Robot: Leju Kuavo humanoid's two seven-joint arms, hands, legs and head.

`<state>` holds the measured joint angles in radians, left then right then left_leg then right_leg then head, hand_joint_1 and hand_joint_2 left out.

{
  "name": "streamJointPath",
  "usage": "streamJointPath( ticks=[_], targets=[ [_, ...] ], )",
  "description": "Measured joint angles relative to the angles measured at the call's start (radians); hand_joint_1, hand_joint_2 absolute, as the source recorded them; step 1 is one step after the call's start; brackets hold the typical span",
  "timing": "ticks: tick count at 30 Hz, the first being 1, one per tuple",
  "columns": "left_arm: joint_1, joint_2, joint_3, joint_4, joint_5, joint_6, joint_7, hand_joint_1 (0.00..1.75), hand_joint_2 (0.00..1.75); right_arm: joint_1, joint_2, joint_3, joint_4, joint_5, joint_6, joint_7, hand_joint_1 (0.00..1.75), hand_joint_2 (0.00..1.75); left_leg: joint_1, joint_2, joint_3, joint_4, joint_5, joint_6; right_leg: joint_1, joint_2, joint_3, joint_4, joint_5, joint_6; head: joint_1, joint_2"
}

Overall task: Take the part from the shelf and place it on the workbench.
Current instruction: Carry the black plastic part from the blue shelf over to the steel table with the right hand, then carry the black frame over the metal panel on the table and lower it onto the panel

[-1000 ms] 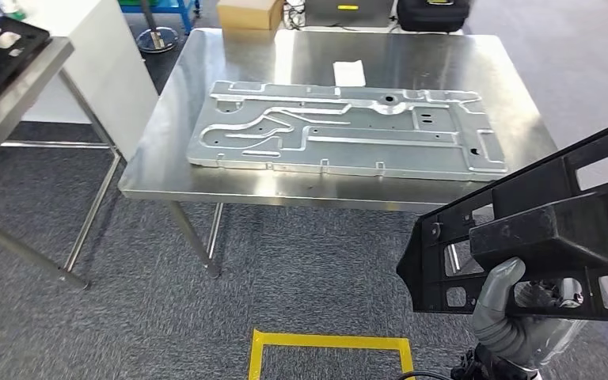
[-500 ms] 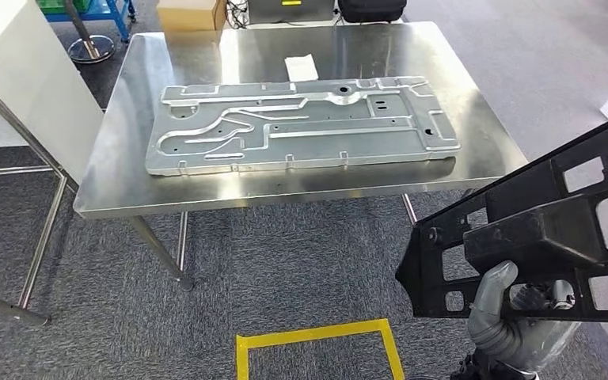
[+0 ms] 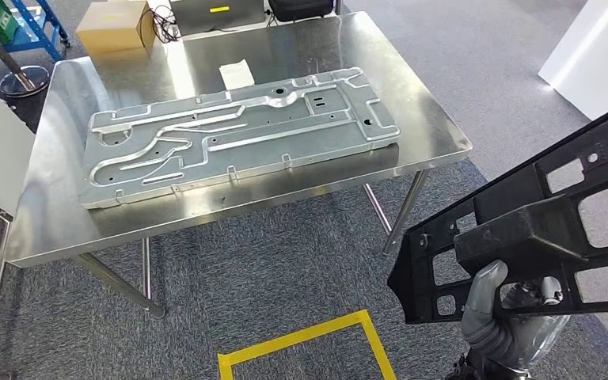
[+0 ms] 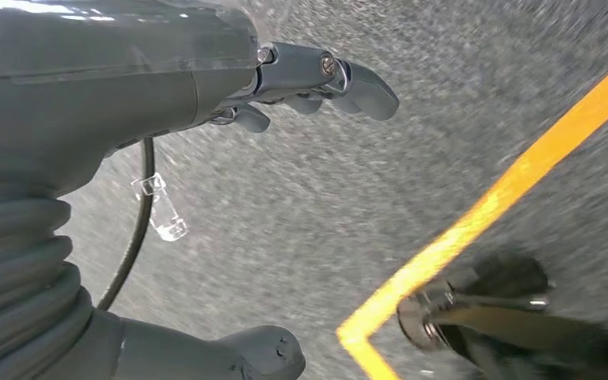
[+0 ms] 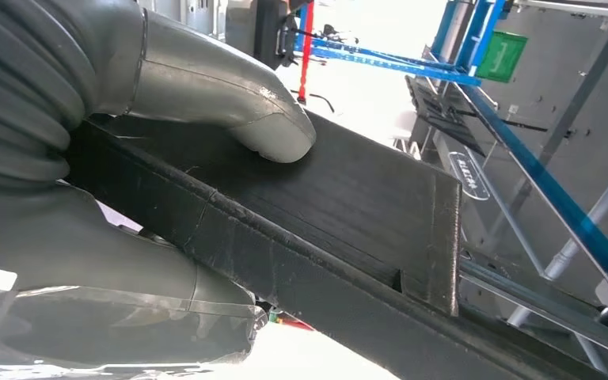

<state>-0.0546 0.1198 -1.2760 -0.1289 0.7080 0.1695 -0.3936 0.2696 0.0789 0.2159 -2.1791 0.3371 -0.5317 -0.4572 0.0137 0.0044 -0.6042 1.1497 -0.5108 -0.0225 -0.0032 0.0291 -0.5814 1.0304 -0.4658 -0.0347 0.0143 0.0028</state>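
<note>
A long black plastic frame part with rectangular cut-outs is held at the lower right of the head view, and my right hand grips it from below. In the right wrist view the thumb presses on the part's flat black bar. The steel workbench stands ahead and to the left, carrying a large stamped metal panel. My left hand hangs over the carpet with its fingers apart, holding nothing.
A white slip lies on the bench behind the panel. A cardboard box and a blue cart sit beyond the bench. Yellow floor tape marks a square on the grey carpet. A white block stands at the right.
The camera has turned to the right, so the bench and panel have slid left and now lie slanted in the picture. The black part stays in my right hand.
</note>
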Motion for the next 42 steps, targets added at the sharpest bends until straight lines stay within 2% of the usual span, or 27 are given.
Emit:
streamJointPath(
  ticks=[1, 2, 3, 7, 12, 15, 17, 19, 20, 22, 24, 25, 26, 27, 29, 30, 31, 32, 34, 35, 36, 37, 38, 39, 40, 41, 42],
  targets=[
    [0.0, 0.004, 0.014, 0.001, 0.015, -0.009, -0.009, 0.0, 1.75, 0.003, 0.0, 0.001, 0.0, -0.003, 0.0, -0.002, 1.75, 1.75, -0.001, -0.004, 0.022, -0.058, 0.024, 0.004, 0.001, 0.003, 0.001, 0.005, -0.005, 0.005, 0.0, 0.0],
    [0.0, 0.007, 0.025, 0.003, 0.025, -0.017, -0.015, 0.0, 1.75, 0.005, -0.001, 0.002, 0.0, -0.005, 0.0, -0.004, 1.75, 1.75, -0.002, -0.007, 0.036, -0.094, 0.036, 0.008, 0.002, 0.005, 0.0, 0.008, -0.007, 0.01, 0.0, 0.0],
    [-0.001, 0.009, 0.035, 0.005, 0.033, -0.021, -0.018, 0.0, 1.75, 0.007, -0.001, 0.003, 0.0, -0.006, 0.0, -0.005, 1.75, 1.75, -0.003, -0.009, 0.041, -0.109, 0.035, 0.011, 0.004, 0.006, -0.002, 0.011, -0.01, 0.012, 0.0, 0.0],
    [0.0, 0.012, 0.062, 0.01, 0.051, -0.021, -0.03, 0.0, 1.75, 0.014, -0.003, 0.006, 0.0, -0.006, -0.002, -0.009, 1.75, 1.75, -0.006, -0.01, 0.041, -0.116, 0.036, 0.016, 0.006, 0.006, -0.002, 0.009, -0.01, 0.006, 0.0, 0.0],
    [-0.002, 0.013, 0.081, 0.019, 0.069, -0.017, -0.013, 0.0, 1.75, 0.019, -0.004, 0.008, 0.0, -0.008, -0.002, -0.007, 1.75, 1.75, -0.006, -0.011, 0.043, -0.116, 0.034, 0.022, 0.006, 0.006, 0.004, 0.001, -0.008, 0.009, 0.0, 0.0],
    [-0.003, 0.014, 0.083, 0.022, 0.076, -0.022, 0.005, 0.0, 1.75, 0.02, -0.004, 0.01, 0.0, -0.008, -0.001, -0.005, 1.75, 1.75, -0.007, -0.01, 0.043, -0.115, 0.033, 0.023, 0.005, 0.006, 0.005, -0.001, -0.007, 0.016, 0.0, 0.0],
    [-0.003, 0.018, 0.083, 0.024, 0.081, -0.032, 0.012, 0.0, 1.75, 0.021, -0.004, 0.012, 0.001, -0.008, -0.001, -0.005, 1.75, 1.75, -0.011, -0.01, 0.043, -0.118, 0.03, 0.034, 0.0, 0.006, 0.008, -0.004, -0.003, 0.032, -0.001, 0.0],
    [-0.003, 0.021, 0.083, 0.025, 0.085, -0.04, 0.014, 0.0, 1.75, 0.021, -0.004, 0.015, 0.001, -0.007, -0.001, -0.005, 1.75, 1.75, -0.011, -0.01, 0.052, -0.133, 0.023, 0.053, -0.003, 0.006, 0.007, 0.005, 0.007, 0.047, -0.002, 0.0],
    [-0.002, 0.021, 0.084, 0.025, 0.087, -0.041, 0.014, 0.0, 1.75, 0.021, -0.004, 0.015, 0.002, -0.006, -0.001, -0.005, 1.75, 1.75, -0.007, -0.01, 0.061, -0.142, 0.02, 0.06, -0.002, 0.003, 0.004, 0.021, 0.008, 0.05, -0.001, 0.0],
    [0.001, 0.021, 0.084, 0.025, 0.089, -0.041, 0.013, 0.0, 1.75, 0.02, -0.004, 0.016, 0.003, -0.002, -0.001, -0.005, 1.75, 1.75, -0.003, -0.008, 0.081, -0.151, 0.013, 0.068, -0.004, -0.007, -0.027, 0.084, -0.022, 0.052, 0.002, 0.0],
    [0.004, 0.021, 0.084, 0.025, 0.091, -0.041, 0.012, 0.0, 1.75, 0.021, -0.005, 0.016, 0.004, 0.001, -0.001, -0.004, 1.75, 1.75, -0.001, -0.004, 0.091, -0.152, 0.005, 0.064, -0.011, -0.014, -0.095, 0.198, -0.078, 0.059, 0.006, 0.0],
    [0.005, 0.021, 0.084, 0.025, 0.092, -0.041, 0.011, 0.0, 1.75, 0.023, -0.005, 0.016, 0.005, 0.002, -0.001, -0.003, 1.75, 1.75, 0.002, -0.003, 0.096, -0.152, -0.001, 0.06, -0.017, -0.016, -0.13, 0.247, -0.094, 0.064, 0.006, 0.0],
    [0.007, 0.021, 0.084, 0.025, 0.093, -0.041, 0.011, 0.0, 1.75, 0.025, -0.006, 0.016, 0.006, 0.002, -0.001, -0.002, 1.75, 1.75, 0.006, -0.002, 0.104, -0.152, -0.007, 0.053, -0.023, -0.017, -0.154, 0.271, -0.094, 0.071, 0.005, 0.0],
    [0.009, 0.021, 0.084, 0.025, 0.094, -0.041, 0.01, 0.0, 1.75, 0.026, -0.006, 0.016, 0.007, 0.002, -0.001, -0.001, 1.75, 1.75, 0.012, -0.001, 0.115, -0.151, -0.014, 0.044, -0.029, -0.02, -0.158, 0.261, -0.076, 0.078, 0.005, 0.0],
    [0.012, 0.022, 0.084, 0.025, 0.095, -0.041, 0.01, 0.0, 1.75, 0.028, -0.007, 0.016, 0.008, 0.002, -0.002, 0.0, 1.75, 1.75, 0.027, 0.0, 0.144, -0.151, -0.035, 0.022, -0.045, -0.031, -0.117, 0.145, 0.001, 0.097, 0.006, 0.0],
    [0.013, 0.023, 0.084, 0.027, 0.095, -0.041, 0.009, 0.0, 1.75, 0.029, -0.007, 0.016, 0.009, 0.002, -0.002, 0.001, 1.75, 1.75, 0.033, 0.0, 0.159, -0.149, -0.046, 0.01, -0.048, -0.037, -0.096, 0.087, 0.023, 0.103, 0.009, 0.0],
    [0.011, 0.025, 0.084, 0.028, 0.095, -0.041, 0.009, 0.0, 1.75, 0.029, -0.008, 0.016, 0.01, 0.002, -0.002, 0.001, 1.75, 1.75, 0.036, 0.002, 0.17, -0.152, -0.056, -0.003, -0.047, -0.041, -0.082, 0.047, 0.035, 0.099, 0.012, 0.0],
    [0.01, 0.026, 0.084, 0.03, 0.095, -0.041, 0.008, 0.0, 1.75, 0.03, -0.009, 0.016, 0.012, 0.002, -0.002, 0.001, 1.75, 1.75, 0.036, 0.003, 0.179, -0.158, -0.063, -0.015, -0.044, -0.042, -0.077, 0.03, 0.035, 0.09, 0.014, 0.0],
    [0.006, 0.025, 0.084, 0.031, 0.097, -0.04, 0.007, 0.0, 1.75, 0.032, -0.01, 0.017, 0.013, 0.004, -0.002, 0.002, 1.75, 1.75, 0.037, 0.005, 0.19, -0.157, -0.053, -0.036, -0.037, -0.033, -0.069, 0.031, 0.015, 0.06, 0.014, 0.0],
    [0.004, 0.025, 0.084, 0.031, 0.098, -0.04, 0.007, 0.0, 1.75, 0.034, -0.01, 0.017, 0.012, 0.006, -0.002, 0.002, 1.75, 1.75, 0.04, 0.005, 0.184, -0.128, -0.034, -0.043, -0.037, -0.029, -0.054, 0.026, 0.007, 0.048, 0.013, 0.0],
    [0.003, 0.024, 0.084, 0.031, 0.099, -0.039, 0.007, 0.0, 1.75, 0.034, -0.01, 0.017, 0.012, 0.008, -0.002, 0.002, 1.75, 1.75, 0.042, 0.004, 0.16, -0.074, -0.009, -0.045, -0.035, -0.028, -0.033, 0.02, -0.004, 0.036, 0.011, 0.0],
    [0.002, 0.023, 0.084, 0.031, 0.099, -0.039, 0.007, 0.0, 1.75, 0.034, -0.01, 0.018, 0.011, 0.01, -0.002, 0.001, 1.75, 1.75, 0.042, 0.004, 0.119, -0.003, 0.009, -0.043, -0.031, -0.027, -0.008, 0.012, -0.015, 0.026, 0.008, 0.0],
    [0.002, 0.023, 0.084, 0.031, 0.1, -0.039, 0.007, 0.0, 1.75, 0.035, -0.01, 0.019, 0.011, 0.011, -0.002, 0.0, 1.75, 1.75, 0.04, 0.003, 0.067, 0.069, 0.011, -0.038, -0.026, -0.027, 0.018, 0.001, -0.027, 0.017, 0.006, 0.0],
    [0.004, 0.023, 0.084, 0.031, 0.101, -0.039, 0.007, 0.0, 1.75, 0.035, -0.011, 0.02, 0.011, 0.012, -0.002, 0.0, 1.75, 1.75, 0.035, 0.003, 0.015, 0.125, -0.013, -0.032, -0.02, -0.026, 0.043, -0.009, -0.039, 0.011, 0.003, 0.0],
    [0.006, 0.022, 0.083, 0.031, 0.101, -0.039, 0.007, 0.0, 1.75, 0.034, -0.011, 0.021, 0.011, 0.013, -0.002, 0.0, 1.75, 1.75, 0.029, 0.003, -0.033, 0.157, -0.059, -0.026, -0.014, -0.022, 0.07, -0.02, -0.051, 0.006, 0.001, 0.0],
    [0.009, 0.022, 0.083, 0.031, 0.103, -0.039, 0.008, 0.0, 1.75, 0.035, -0.011, 0.022, 0.011, 0.014, -0.002, 0.0, 1.75, 1.75, 0.022, 0.003, -0.072, 0.164, -0.113, -0.018, -0.006, -0.018, 0.097, -0.03, -0.063, 0.001, -0.001, 0.0],
    [0.012, 0.022, 0.083, 0.031, 0.105, -0.039, 0.008, 0.0, 1.75, 0.035, -0.011, 0.023, 0.012, 0.015, -0.002, 0.0, 1.75, 1.75, 0.013, 0.002, -0.101, 0.148, -0.155, -0.008, 0.003, -0.014, 0.125, -0.04, -0.077, -0.003, -0.002, 0.0]
  ],
)
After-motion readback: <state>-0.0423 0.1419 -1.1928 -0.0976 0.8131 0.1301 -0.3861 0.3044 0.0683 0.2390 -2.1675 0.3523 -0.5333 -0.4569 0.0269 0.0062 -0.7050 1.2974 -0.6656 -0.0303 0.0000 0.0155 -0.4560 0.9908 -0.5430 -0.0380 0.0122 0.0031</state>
